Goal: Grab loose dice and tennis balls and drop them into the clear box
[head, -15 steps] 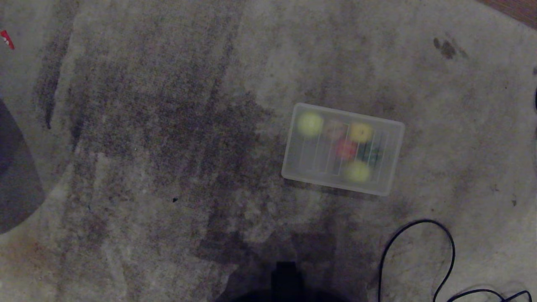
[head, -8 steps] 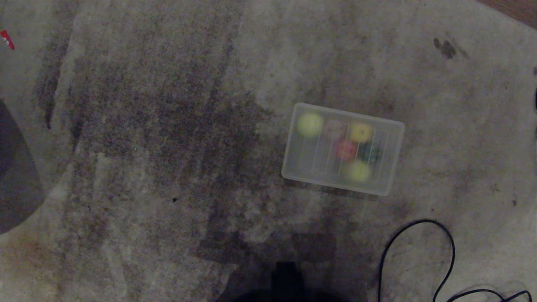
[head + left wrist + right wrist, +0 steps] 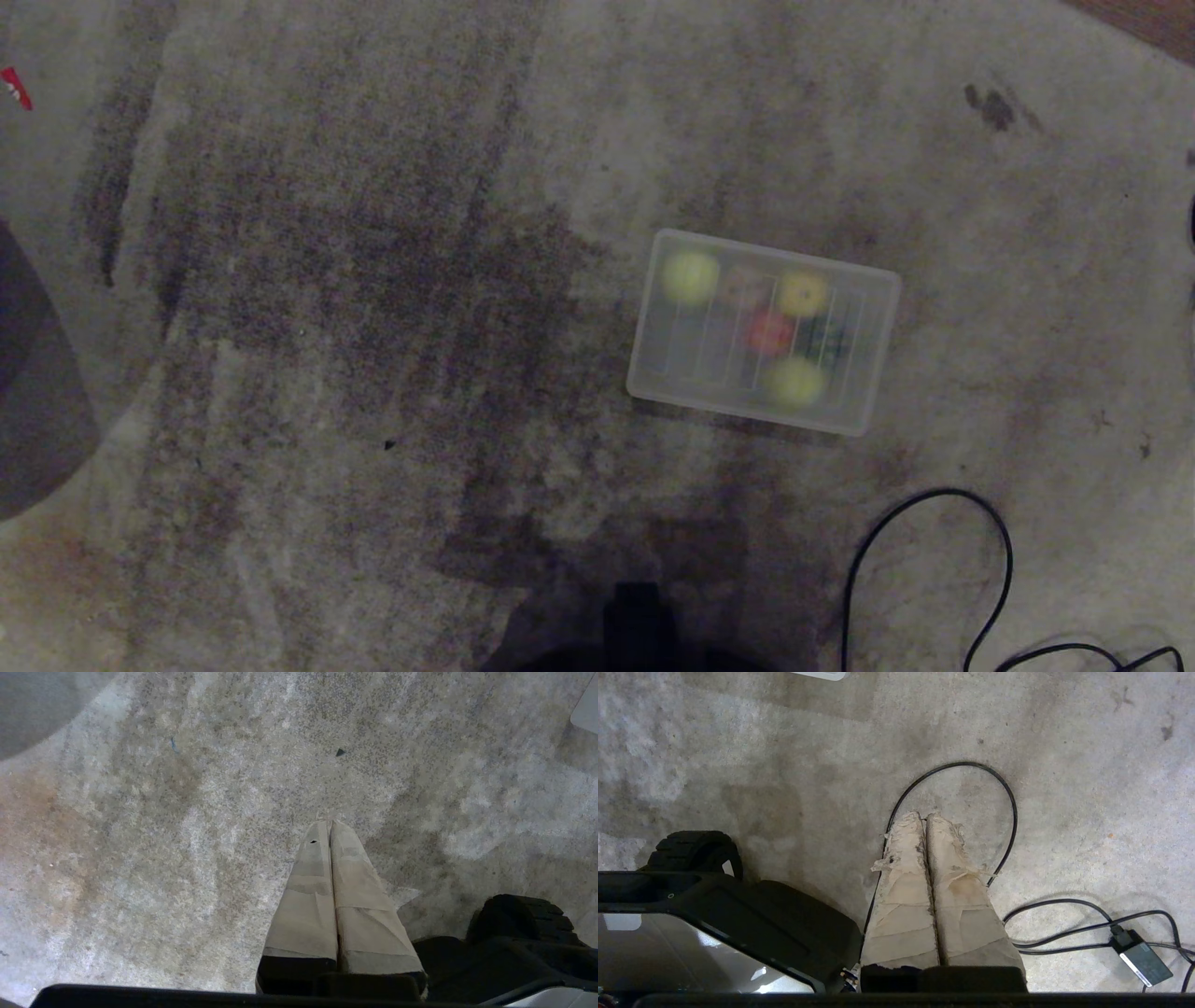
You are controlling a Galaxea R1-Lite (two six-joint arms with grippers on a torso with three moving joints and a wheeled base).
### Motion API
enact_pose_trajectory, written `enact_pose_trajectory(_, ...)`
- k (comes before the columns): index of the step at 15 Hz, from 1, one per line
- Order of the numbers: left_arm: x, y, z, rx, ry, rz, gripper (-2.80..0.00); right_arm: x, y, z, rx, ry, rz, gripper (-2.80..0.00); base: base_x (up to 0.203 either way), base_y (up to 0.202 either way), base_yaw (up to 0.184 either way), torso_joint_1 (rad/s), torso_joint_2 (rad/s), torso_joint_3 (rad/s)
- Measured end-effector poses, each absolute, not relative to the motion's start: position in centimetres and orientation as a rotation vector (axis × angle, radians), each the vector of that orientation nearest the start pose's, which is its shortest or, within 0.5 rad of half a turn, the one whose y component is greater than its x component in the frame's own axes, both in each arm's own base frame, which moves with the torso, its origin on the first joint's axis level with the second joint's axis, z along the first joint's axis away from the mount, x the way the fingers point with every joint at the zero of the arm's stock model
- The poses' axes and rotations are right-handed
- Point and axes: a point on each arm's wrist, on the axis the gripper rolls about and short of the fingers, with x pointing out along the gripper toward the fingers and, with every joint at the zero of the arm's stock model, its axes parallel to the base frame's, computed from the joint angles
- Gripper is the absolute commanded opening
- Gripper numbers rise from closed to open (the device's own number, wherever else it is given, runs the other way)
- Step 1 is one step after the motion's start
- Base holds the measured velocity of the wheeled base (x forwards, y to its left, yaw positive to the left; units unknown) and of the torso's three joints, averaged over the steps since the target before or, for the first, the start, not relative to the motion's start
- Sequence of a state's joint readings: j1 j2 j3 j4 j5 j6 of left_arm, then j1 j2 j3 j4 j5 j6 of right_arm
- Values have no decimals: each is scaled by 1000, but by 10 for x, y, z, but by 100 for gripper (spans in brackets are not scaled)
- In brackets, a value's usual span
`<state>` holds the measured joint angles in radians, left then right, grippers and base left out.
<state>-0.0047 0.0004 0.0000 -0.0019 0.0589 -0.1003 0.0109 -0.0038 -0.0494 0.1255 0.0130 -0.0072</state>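
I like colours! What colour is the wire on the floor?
Black; the wire shows best in the right wrist view.

Head view dim and blurred (wrist views brighter, sharper).

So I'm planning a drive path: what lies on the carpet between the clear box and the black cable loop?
Nothing: in the head view, only bare stained carpet separates the clear box from the black cable.

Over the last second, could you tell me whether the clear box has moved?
No. The clear box keeps its place beside the black cable loop and the carpet's dark stain.
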Motion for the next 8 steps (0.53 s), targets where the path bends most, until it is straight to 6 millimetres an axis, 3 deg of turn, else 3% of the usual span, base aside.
enact_pose_trajectory(3, -23, 2, 76, -122, -7, 60, -280, -27, 0, 76, -6, 73, 24, -280, 0, 0, 0, 2, 5, 51)
enact_pose_trajectory(8, -23, 2, 76, -121, -7, 60, -280, -27, 0, 76, -7, 71, 21, -280, 0, 0, 0, 3, 1, 196)
